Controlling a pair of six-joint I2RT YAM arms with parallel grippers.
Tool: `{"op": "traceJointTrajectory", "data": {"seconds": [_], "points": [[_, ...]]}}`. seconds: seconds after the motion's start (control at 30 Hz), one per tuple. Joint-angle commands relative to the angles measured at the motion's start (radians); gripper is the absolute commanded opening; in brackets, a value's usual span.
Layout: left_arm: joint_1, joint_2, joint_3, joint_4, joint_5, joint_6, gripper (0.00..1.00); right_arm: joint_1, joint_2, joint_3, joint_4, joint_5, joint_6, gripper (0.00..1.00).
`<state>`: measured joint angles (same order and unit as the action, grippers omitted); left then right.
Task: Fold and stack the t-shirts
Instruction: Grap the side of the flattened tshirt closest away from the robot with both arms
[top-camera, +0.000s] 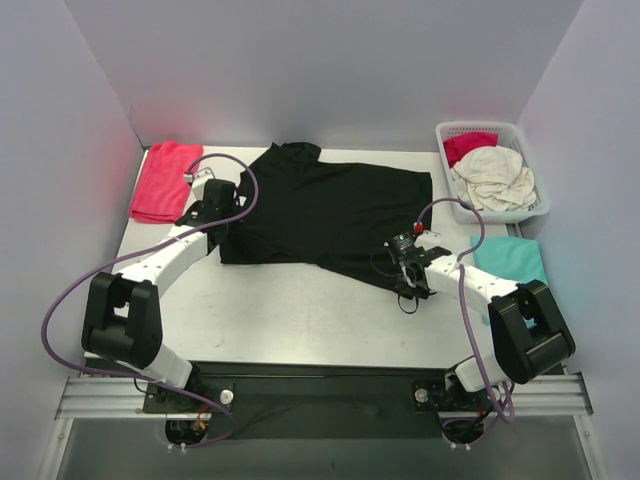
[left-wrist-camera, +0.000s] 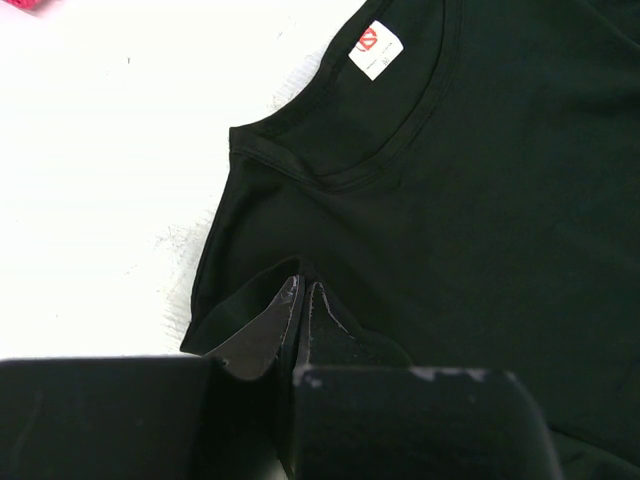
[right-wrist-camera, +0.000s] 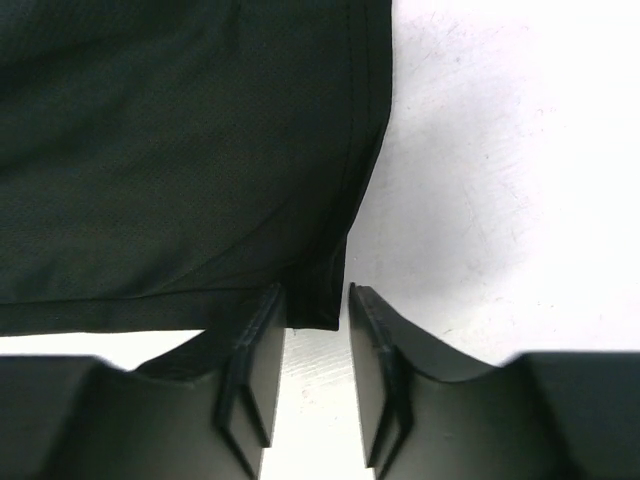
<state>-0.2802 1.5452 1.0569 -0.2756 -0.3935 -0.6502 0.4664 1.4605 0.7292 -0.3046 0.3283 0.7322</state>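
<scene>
1. Black t-shirt (top-camera: 330, 215): spread flat mid-surface (top-camera: 290, 310), with the white neck label (left-wrist-camera: 377, 49) showing inside the collar.
2. Left gripper (left-wrist-camera: 303, 290): I read its jaws as closed, pinching a raised ridge of the black t-shirt at the shoulder, just below the neckline.
3. Right gripper (right-wrist-camera: 317, 300): jaws apart, straddling the shirt's hem corner, which lies on the surface between them and is not yet clamped.
4. White lattice basket (top-camera: 478, 126): far right corner. It holds a crumpled cream t-shirt (top-camera: 497, 180) toward the near end and a red cloth (top-camera: 468, 146) at the far end.
5. Teal t-shirt (top-camera: 510, 258): folded on the surface, just in front of the basket.
6. Folded red t-shirt (top-camera: 165, 180): far left edge of the surface, well apart from the basket.
</scene>
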Motion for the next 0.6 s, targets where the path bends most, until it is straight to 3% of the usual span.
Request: {"op": "traceJointTrajectory", "data": {"seconds": [0.0, 0.37, 0.47, 0.57], "points": [[-0.004, -0.03, 0.006, 0.004, -0.019, 0.003, 0.0, 0.005, -0.043, -0.011, -0.048, 0.043, 0.009, 0.35], [-0.002, -0.033, 0.005, 0.001, -0.024, 0.003, 0.0, -0.002, -0.003, -0.051, 0.002, -0.008, 0.035, 0.33], [-0.002, -0.034, 0.005, 0.0, -0.025, 0.003, 0.0, -0.005, 0.001, -0.06, 0.012, -0.02, 0.038, 0.28], [-0.004, -0.04, 0.005, -0.002, -0.028, 0.003, 0.0, -0.006, -0.009, -0.066, 0.01, -0.026, 0.039, 0.09]]}}
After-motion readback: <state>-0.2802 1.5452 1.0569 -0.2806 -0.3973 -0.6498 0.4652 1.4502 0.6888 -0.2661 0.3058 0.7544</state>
